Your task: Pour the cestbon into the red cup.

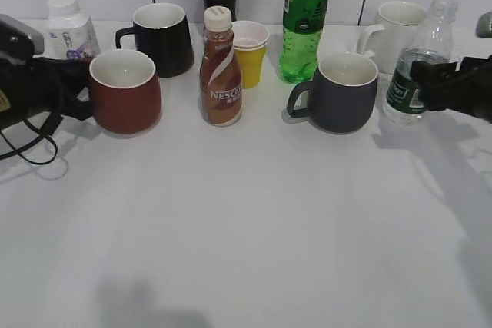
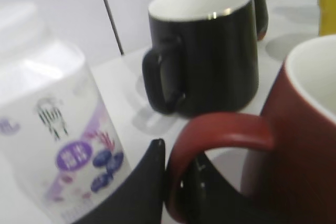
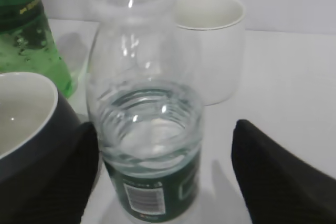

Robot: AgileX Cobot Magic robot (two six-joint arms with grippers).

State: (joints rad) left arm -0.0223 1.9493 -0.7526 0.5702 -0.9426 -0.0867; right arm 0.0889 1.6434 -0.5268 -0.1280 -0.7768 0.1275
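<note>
The red cup stands upright at the left of the table. My left gripper is shut on its loop handle, with one jaw outside the loop and one inside it. The cestbon, a clear bottle with a dark green label, stands at the far right. In the right wrist view it stands between my right gripper's open jaws; the left jaw is next to it, the right jaw is well apart.
A black mug, a white yogurt bottle, a Nescafe bottle, yellow cups, a green soda bottle, a dark grey mug and a white mug stand along the back.
</note>
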